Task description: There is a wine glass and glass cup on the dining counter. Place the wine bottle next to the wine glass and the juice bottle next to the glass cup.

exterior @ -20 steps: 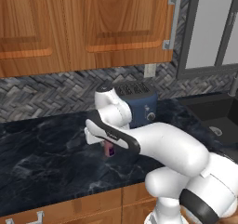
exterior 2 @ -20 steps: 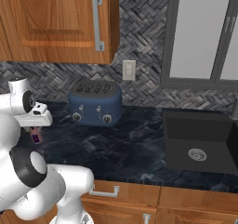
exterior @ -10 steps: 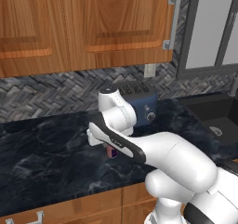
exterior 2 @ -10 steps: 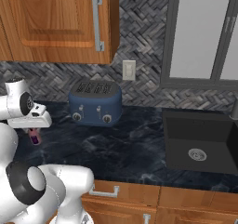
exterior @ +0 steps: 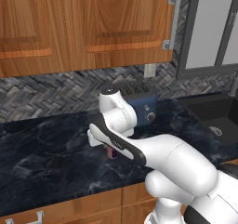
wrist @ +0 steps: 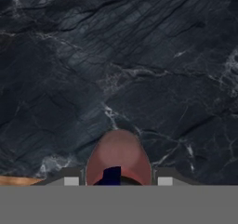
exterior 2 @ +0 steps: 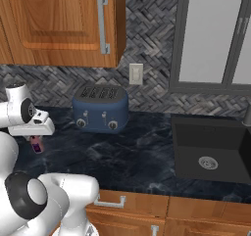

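Above the black marbled counter (wrist: 139, 56), jaws clamp the red juice bottle (wrist: 118, 158); no label legible.

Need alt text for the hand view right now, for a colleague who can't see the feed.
The small red-pink juice bottle sits between the two gripper fingertips at the bottom of the view, seen from above. Behind it spreads a black marbled counter top with pale veins. A sliver of brown wood shows at the lower left.
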Tool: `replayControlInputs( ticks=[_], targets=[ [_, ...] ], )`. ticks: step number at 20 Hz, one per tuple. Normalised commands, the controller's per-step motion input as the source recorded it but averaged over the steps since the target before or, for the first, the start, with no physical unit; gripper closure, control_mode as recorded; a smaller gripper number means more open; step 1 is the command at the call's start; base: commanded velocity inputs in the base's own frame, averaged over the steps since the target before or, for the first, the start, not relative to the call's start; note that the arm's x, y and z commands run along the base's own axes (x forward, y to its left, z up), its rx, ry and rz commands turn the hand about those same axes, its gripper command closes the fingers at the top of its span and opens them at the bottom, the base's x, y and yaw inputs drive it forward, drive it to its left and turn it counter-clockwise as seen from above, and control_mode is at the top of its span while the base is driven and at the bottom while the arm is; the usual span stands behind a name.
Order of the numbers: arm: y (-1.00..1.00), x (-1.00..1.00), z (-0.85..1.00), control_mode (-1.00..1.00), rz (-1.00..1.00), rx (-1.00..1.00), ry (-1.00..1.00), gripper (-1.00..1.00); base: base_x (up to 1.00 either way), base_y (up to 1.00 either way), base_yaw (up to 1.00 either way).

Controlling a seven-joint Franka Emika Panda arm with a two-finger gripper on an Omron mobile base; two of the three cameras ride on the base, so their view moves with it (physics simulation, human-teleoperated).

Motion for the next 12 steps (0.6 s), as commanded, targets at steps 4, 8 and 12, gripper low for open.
replayControlInputs(
  ticks=[4,8,12],
  targets=[
    [0.0,0.0,0.0,1.0,0.0,0.0,0.0,1.0,0.0,0.0,0.0],
    [0.0,0.0,0.0,1.0,0.0,0.0,0.0,1.0,-0.15,0.07,0.0],
    [0.0,0.0,0.0,1.0,0.0,0.0,0.0,1.0,-0.54,0.14,0.0]
  ],
)
